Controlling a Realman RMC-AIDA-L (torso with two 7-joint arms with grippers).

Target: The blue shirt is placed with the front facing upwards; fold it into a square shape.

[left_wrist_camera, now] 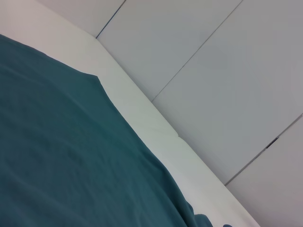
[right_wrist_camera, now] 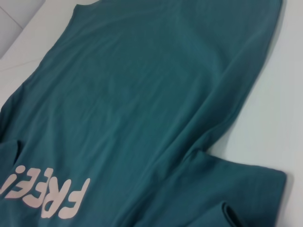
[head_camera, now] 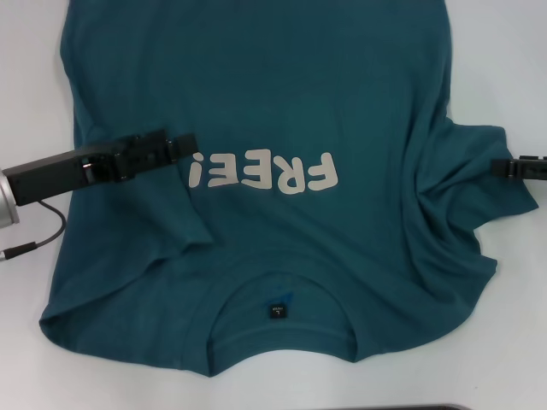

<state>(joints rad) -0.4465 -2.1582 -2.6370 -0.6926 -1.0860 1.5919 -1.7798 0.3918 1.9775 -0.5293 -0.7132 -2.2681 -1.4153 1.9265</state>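
The blue shirt (head_camera: 299, 102) lies front up on the white table (head_camera: 26, 68), with its collar and black neck tag (head_camera: 278, 309) nearest me. The white "FREE!" lettering (head_camera: 265, 175) reads upside down. The left sleeve is folded inward over the body. My left gripper (head_camera: 190, 145) reaches over the shirt, its tip beside the "!". My right gripper (head_camera: 504, 166) sits at the outer edge of the bunched right sleeve, and creases run toward it. The left wrist view shows plain shirt (left_wrist_camera: 71, 156) fabric and table. The shirt (right_wrist_camera: 142, 94) and lettering (right_wrist_camera: 47, 189) fill the right wrist view.
A grey cable (head_camera: 38, 243) hangs from the left arm over the table beside the shirt. White table surface borders the shirt on both sides. A dark edge (head_camera: 427, 407) shows at the near border. Beyond the table's far edge stands a pale panelled wall (left_wrist_camera: 227, 71).
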